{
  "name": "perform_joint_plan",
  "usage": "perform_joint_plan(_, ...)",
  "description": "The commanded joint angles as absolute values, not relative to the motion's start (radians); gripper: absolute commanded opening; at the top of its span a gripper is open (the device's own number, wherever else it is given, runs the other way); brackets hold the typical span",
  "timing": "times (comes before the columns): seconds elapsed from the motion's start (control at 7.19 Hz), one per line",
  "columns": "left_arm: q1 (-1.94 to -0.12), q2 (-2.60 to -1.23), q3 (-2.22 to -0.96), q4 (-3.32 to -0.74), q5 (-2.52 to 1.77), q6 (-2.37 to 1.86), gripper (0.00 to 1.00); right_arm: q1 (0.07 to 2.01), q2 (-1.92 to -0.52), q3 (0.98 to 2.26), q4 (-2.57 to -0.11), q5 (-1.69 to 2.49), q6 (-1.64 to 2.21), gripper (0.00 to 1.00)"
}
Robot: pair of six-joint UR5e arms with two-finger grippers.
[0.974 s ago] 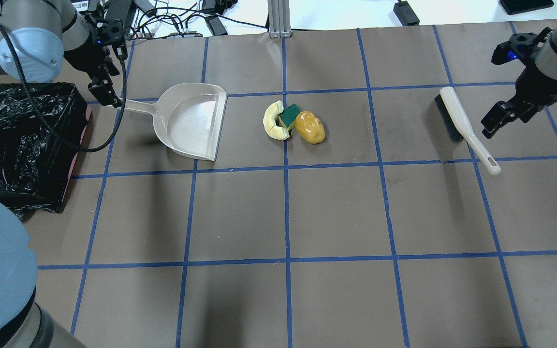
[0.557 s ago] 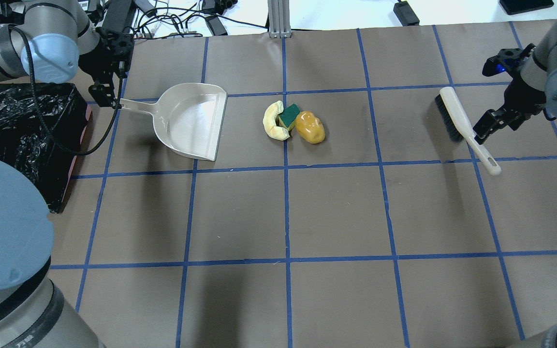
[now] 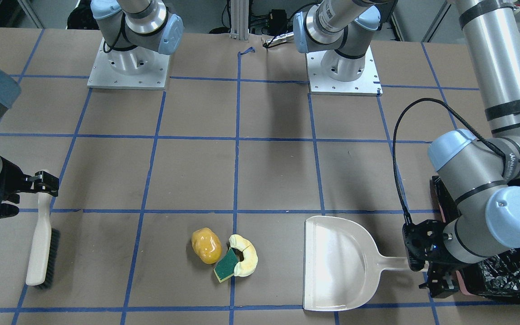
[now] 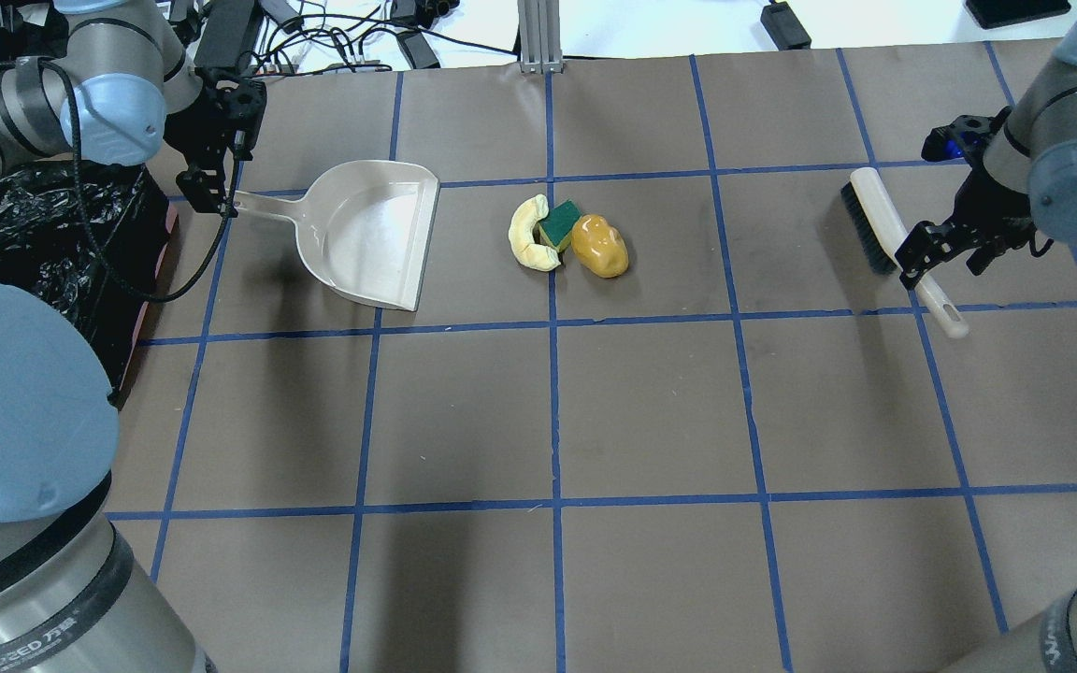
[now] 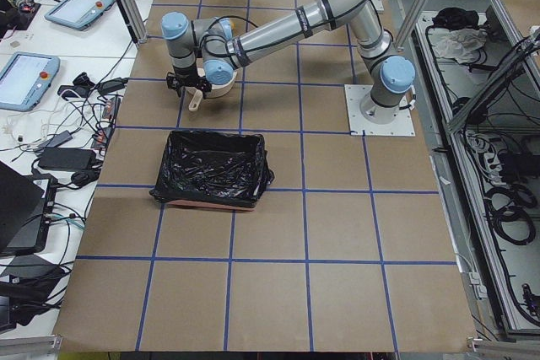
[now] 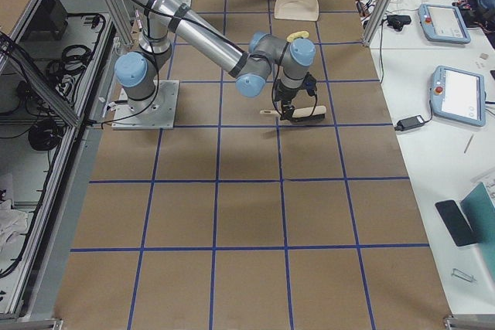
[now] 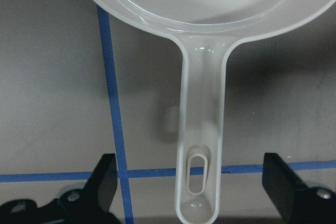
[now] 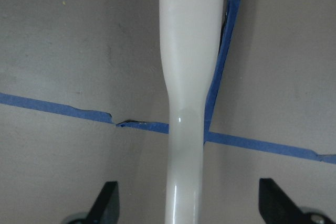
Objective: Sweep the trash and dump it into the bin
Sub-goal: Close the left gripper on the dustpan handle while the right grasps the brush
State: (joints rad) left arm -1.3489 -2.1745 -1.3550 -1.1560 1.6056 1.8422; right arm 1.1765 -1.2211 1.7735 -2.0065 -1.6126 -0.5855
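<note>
Biggest of all, a brown table (image 4: 651, 402) with blue tape lines that make squares.

At the far left edge, the bin (image 4: 34, 234). A pink box with a shiny black bag inside, all crinkly. Sits well apart from the trash (image 4: 562, 234).

Next in size, the cream dustpan (image 4: 366, 234). Lies flat on the table just right of the bin, in the far half. Points its wide mouth to the right, toward the trash. Points its thin handle to the left, toward the bin.

Then the brush (image 4: 873, 217), far over on the right side. Lies flat too. White on top, black bristles along its left side. Handle end nearer than the head.

Now the left gripper (image 7: 190, 174), still well above the very end of the dustpan handle. Spread wide, with one black finger (image 7: 102, 184) on each side of the handle and a gap on both sides. Grips nothing.

Same for the right gripper (image 8: 188, 198), still well above the thin part of the brush handle. Spread wide, with one finger (image 8: 107, 198) on each side and a gap on both sides. Grips nothing.

Last, the small things, in the far middle of the table between dustpan and brush, nearer the dustpan. Three bits of trash in one bunch, all on the table, all touching. On the right, the shiny yellow-orange potato lump (image 4: 600, 246). On the left, the pale croissant (image 4: 526, 238), bent like a C. Between them, smallest of all, the green-and-yellow sponge (image 4: 558, 224), tucked into the bend of the croissant.
</note>
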Motion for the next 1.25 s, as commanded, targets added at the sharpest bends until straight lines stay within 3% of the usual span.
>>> perform_joint_plan(0.0,-1.321,-2.184,-1.358,-1.155,1.603,1.844,0.98,1.177,-1.206,1.793,-2.019,-1.618,-0.587,0.84)
perform_joint_plan(0.14,-1.303,-2.193,-1.361,-1.154,1.6,1.845,0.97,1.177,-1.201,1.793,-2.019,-1.618,-0.591,0.83)
perform_joint_plan(0.42,-1.302,-2.2,-1.364,-1.154,1.598,1.841,0.9,1.177,-1.201,1.792,-2.02,-1.62,-0.591,0.67)
perform_joint_plan(0.7,-1.31,-2.2,-1.365,-1.154,1.592,1.832,0.82,1.177,-1.203,1.79,-2.02,-1.621,-0.586,0.58)
perform_joint_plan(1.11,-1.328,-2.2,-1.371,-1.155,1.592,1.803,0.8,1.177,-1.201,1.79,-2.019,-1.618,-0.578,0.55)
